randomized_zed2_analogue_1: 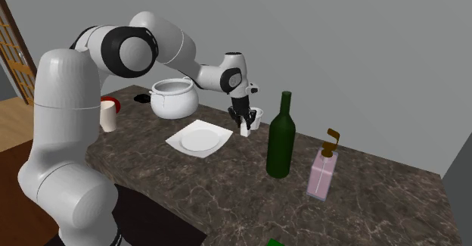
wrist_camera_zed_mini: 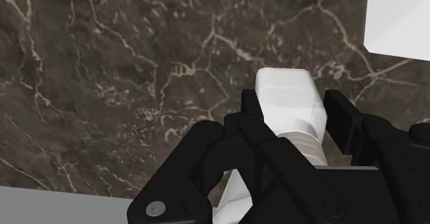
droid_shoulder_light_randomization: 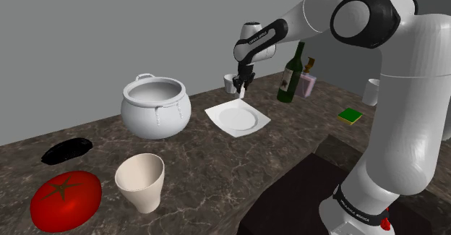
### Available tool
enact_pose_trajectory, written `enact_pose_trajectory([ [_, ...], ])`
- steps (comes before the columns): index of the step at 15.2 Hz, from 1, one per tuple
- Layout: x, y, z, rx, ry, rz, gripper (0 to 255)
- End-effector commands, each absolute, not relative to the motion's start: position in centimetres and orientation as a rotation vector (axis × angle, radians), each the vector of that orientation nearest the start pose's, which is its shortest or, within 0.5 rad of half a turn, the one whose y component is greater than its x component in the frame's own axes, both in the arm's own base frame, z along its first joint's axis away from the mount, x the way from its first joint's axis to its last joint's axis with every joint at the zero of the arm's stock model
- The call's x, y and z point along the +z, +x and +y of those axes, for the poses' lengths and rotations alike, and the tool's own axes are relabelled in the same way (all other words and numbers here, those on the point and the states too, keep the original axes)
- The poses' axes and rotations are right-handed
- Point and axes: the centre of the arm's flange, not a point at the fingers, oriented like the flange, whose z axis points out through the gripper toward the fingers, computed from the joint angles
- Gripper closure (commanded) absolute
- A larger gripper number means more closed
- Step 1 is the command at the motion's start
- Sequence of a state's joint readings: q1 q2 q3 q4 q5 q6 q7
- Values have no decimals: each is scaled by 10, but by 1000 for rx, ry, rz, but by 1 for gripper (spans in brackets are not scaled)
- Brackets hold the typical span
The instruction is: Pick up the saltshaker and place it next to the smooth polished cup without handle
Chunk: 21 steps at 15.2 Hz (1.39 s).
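Saltshaker (droid_shoulder_light_randomization: 241, 94), white and blocky, is clamped in the gripper (droid_shoulder_light_randomization: 243, 90). The wrist view makes it plain: both black fingers (wrist_camera_zed_mini: 252, 110) press its sides, shut only as far as the saltshaker (wrist_camera_zed_mini: 286, 95) lets them, with veined dark counter (wrist_camera_zed_mini: 103, 85) beyond it. Sweeping the shoulder view from the left: a big red tomato (droid_shoulder_light_randomization: 65, 199) sits at the near corner of the counter (droid_shoulder_light_randomization: 209, 161), with a flat black shape (droid_shoulder_light_randomization: 66, 150) just behind it. Next comes the cup (droid_shoulder_light_randomization: 142, 181), pale, smooth and handleless, standing upright near the front edge and well apart from the saltshaker. Behind it is a round white pot (droid_shoulder_light_randomization: 155, 107) with its mouth open, then a square white plate (droid_shoulder_light_randomization: 237, 118). Just beyond the plate's far corner hangs the gripper, pointing down with the saltshaker upright in it; whether its base touches the counter, I cannot tell. A small white cup (droid_shoulder_light_randomization: 228, 82) stands just behind the gripper. Further right are a dark green bottle (droid_shoulder_light_randomization: 291, 74), a pink pump bottle beside it, a green block (droid_shoulder_light_randomization: 351, 116), and a white mug (droid_shoulder_light_randomization: 371, 91) partly hidden by the arm. In the second exterior view the saltshaker (randomized_zed2_analogue_1: 245, 130) sits between the plate (randomized_zed2_analogue_1: 200, 139) and the bottle (randomized_zed2_analogue_1: 281, 137), just in front of the small white cup (randomized_zed2_analogue_1: 258, 116).
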State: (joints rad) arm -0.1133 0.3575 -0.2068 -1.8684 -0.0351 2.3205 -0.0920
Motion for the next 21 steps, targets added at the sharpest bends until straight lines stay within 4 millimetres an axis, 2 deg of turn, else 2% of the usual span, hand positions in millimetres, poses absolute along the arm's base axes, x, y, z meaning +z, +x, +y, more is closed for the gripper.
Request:
enact_pose_trajectory([
  [1,338,610,-195,-128,-3241,309,255],
  [2,338,610,-195,-128,-3241,309,255],
  [21,438,610,-195,-128,-3241,309,255],
])
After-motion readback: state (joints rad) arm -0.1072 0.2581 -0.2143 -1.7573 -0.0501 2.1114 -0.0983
